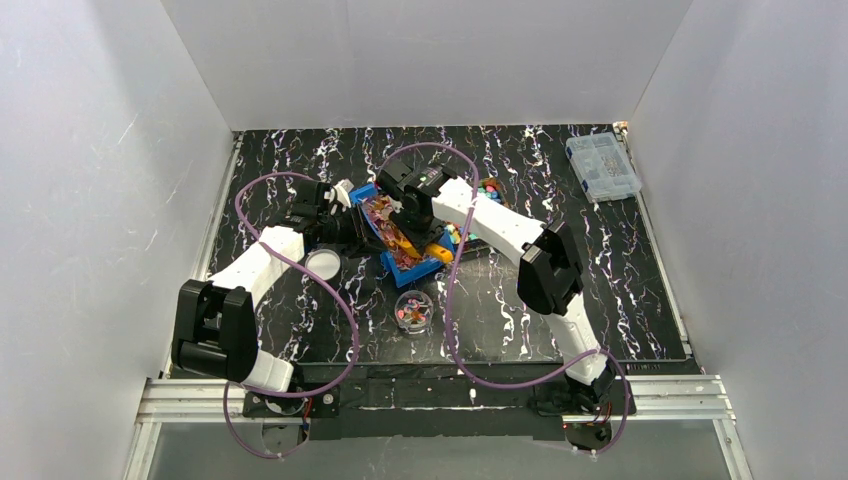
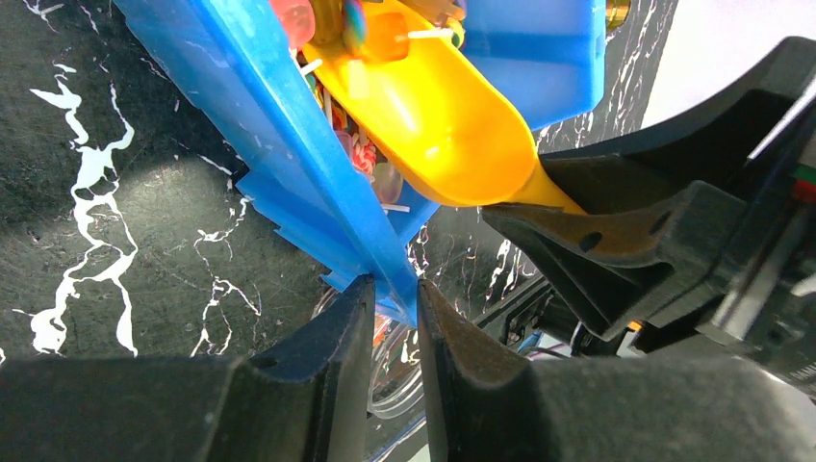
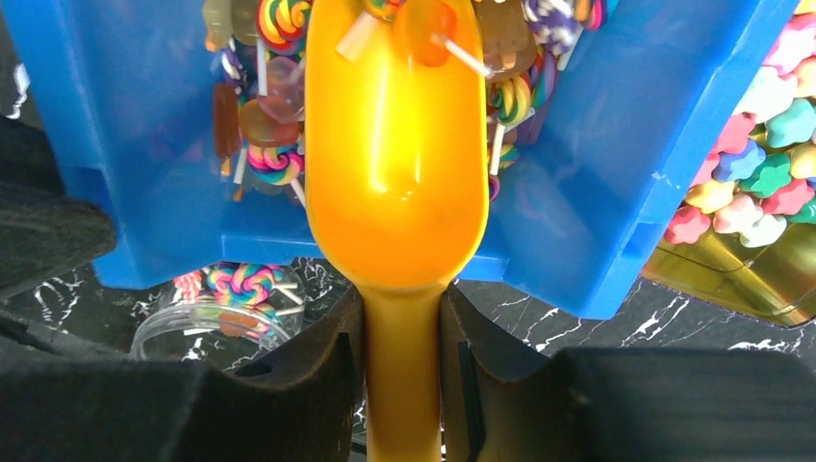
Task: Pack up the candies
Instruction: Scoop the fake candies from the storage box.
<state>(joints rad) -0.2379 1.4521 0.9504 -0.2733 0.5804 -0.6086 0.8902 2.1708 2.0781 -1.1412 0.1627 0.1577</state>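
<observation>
Chunky pastel candies (image 3: pixel 760 164) in pink, yellow, green, blue and white lie in a gold tray (image 3: pixel 731 279); they also show past my right arm in the top view (image 1: pixel 490 187). A blue bin (image 3: pixel 125 125) of swirl and flat lollipops (image 3: pixel 274 159) is tilted beside them. My left gripper (image 2: pixel 395 289) is shut on the bin's rim (image 2: pixel 250 106). My right gripper (image 3: pixel 404 308) is shut on the handle of a yellow scoop (image 3: pixel 395 164) whose bowl lies in the bin, one orange lollipop (image 3: pixel 423 24) at its tip.
A clear open jar (image 1: pixel 413 311) holding a few lollipops stands in front of the bin, also visible in the right wrist view (image 3: pixel 221 308). Its white lid (image 1: pixel 322 264) lies to the left. A clear compartment box (image 1: pixel 602 166) sits at the back right. White walls enclose the table.
</observation>
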